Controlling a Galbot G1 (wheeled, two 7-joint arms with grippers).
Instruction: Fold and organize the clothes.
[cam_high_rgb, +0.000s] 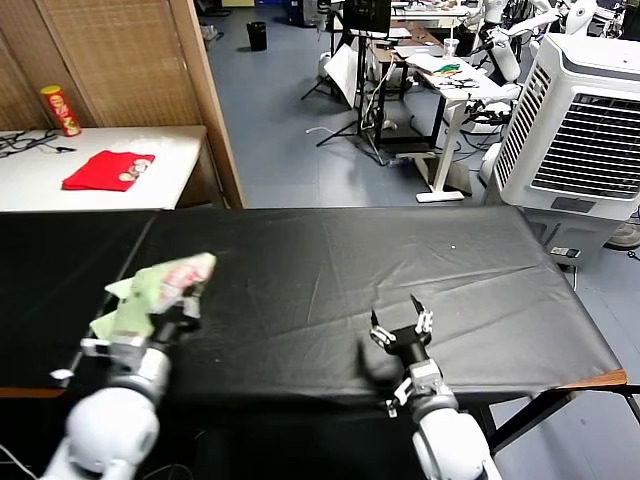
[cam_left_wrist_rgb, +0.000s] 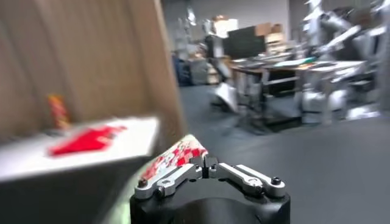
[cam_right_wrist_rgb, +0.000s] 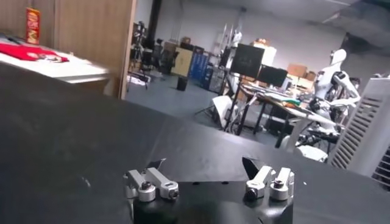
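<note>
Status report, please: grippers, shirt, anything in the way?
Left gripper shut on T-shirt, held folded above table. Right gripper open, empty. Nothing in the way.

One T-shirt (cam_high_rgb: 155, 285), one red cloth (cam_high_rgb: 108, 170), one canister (cam_high_rgb: 60, 110), two tables (cam_high_rgb: 330, 280), one cooler (cam_high_rgb: 585, 130).

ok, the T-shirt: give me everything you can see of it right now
The T-shirt is pale green soft cloth, folded into a flat, layered piece. A red-and-pink print shows on its upper end. The left gripper holds it with jaws shut on the fabric, lifted over the left part of the black table. The cloth hangs from the fingertips. Whether any part touches the table cannot be told. Sleeves and collar are not distinguishable.
</note>
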